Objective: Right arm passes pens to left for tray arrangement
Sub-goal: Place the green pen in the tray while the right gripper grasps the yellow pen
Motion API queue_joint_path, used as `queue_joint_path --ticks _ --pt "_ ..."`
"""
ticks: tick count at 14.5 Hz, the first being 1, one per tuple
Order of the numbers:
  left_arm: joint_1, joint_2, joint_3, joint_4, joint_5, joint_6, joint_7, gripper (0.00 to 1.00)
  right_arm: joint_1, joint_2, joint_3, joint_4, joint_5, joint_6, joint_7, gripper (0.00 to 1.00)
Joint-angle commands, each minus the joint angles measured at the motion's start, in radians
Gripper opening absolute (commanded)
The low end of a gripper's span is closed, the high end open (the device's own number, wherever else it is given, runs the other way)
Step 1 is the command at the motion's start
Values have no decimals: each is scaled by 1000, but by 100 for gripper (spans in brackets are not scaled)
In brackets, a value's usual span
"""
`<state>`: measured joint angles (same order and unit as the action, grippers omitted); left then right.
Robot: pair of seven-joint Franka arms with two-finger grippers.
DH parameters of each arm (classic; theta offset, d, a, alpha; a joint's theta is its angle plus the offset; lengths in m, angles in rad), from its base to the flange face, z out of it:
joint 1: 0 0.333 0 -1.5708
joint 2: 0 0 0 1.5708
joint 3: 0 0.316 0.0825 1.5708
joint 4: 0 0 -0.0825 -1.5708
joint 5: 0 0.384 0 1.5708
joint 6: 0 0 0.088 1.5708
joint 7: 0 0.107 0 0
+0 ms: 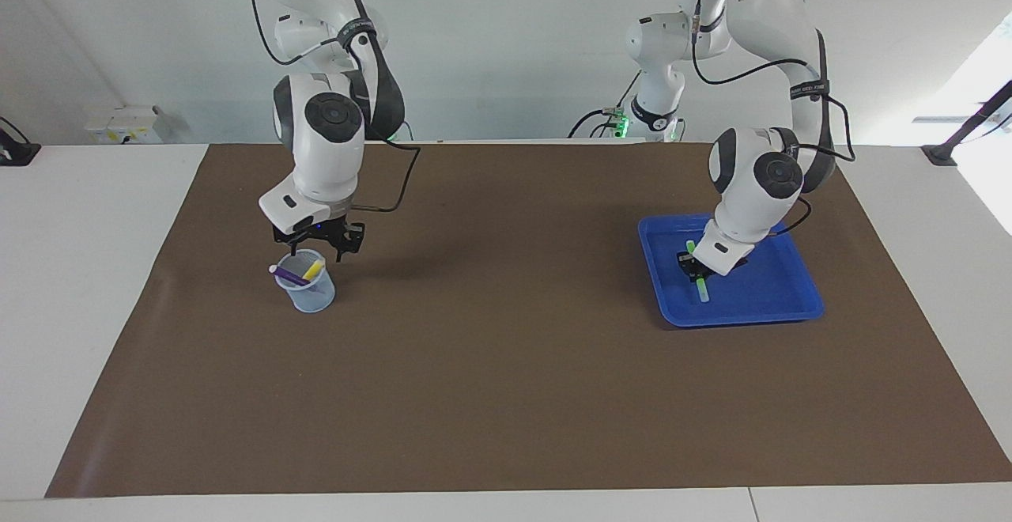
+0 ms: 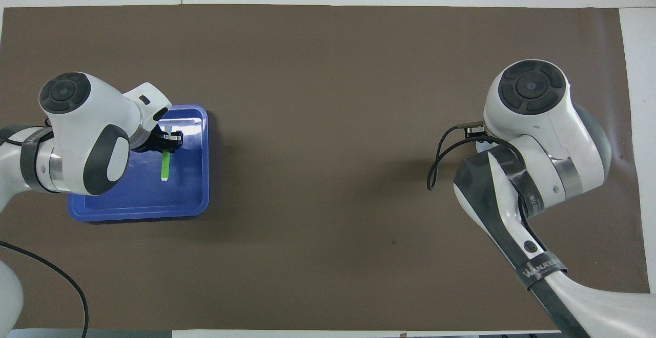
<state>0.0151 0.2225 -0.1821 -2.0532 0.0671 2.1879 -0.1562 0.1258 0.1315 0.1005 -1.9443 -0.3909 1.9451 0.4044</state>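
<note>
A green pen [image 1: 700,286] is in my left gripper [image 1: 693,266], which is shut on its upper part over the blue tray [image 1: 735,318]. The pen tilts, pale tip low over the tray floor; the overhead view shows the green pen [image 2: 164,166] below the left gripper [image 2: 172,139], inside the tray [image 2: 138,213]. My right gripper [image 1: 317,251] hangs open just above the robot-side rim of a pale blue mesh cup [image 1: 308,291]. A purple pen [image 1: 288,274] and a yellow pen [image 1: 314,269] stand slanted in the cup. From overhead the right arm hides both pens.
A brown mat [image 1: 506,364] covers the table's middle, with white table [image 1: 71,285] around it. A black cable [image 2: 435,166] loops out from the right wrist. Only a sliver of the cup [image 2: 479,146] shows from overhead.
</note>
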Motion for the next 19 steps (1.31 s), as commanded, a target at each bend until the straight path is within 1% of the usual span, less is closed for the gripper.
queue_joint_path --ticks 1,2,5,8,10,12,13,15,16,17,19 --pt "2 -15 4 -39 23 36 1 18 -5 -9 21 -45 -31 40 48 56" --pt "2 -17 4 -42 23 38 0 99 -6 -13 21 -60 -40 54 50 53" --pt "3 -17 4 -42 23 36 1 100 -9 -29 19 -119 -81 104 51 51" --pt "5 -17 4 -41 23 36 0 100 -12 -32 18 -131 -126 112 51 51" --pt "5 -15 4 -32 23 29 -2 100 -14 -35 18 -133 -147 110 51 46" --pt "5 -20 4 4 20 1 -9 100 -12 -36 18 -131 -164 104 53 44" --pt "5 -22 1 48 13 -63 -12 100 -12 -36 19 -130 -164 106 53 42" --pt "3 -22 -2 172 -10 -231 -22 100 -12 -36 19 -131 -164 104 53 29" --pt "2 -28 -2 220 -57 -294 -28 100 -14 -36 19 -131 -164 106 53 17" --pt "-7 -44 -2 260 -93 -348 -40 100 -14 -36 19 -131 -164 106 53 0" --pt "-17 -75 -11 321 -141 -433 -115 100 -12 -36 19 -124 -164 97 54 0"
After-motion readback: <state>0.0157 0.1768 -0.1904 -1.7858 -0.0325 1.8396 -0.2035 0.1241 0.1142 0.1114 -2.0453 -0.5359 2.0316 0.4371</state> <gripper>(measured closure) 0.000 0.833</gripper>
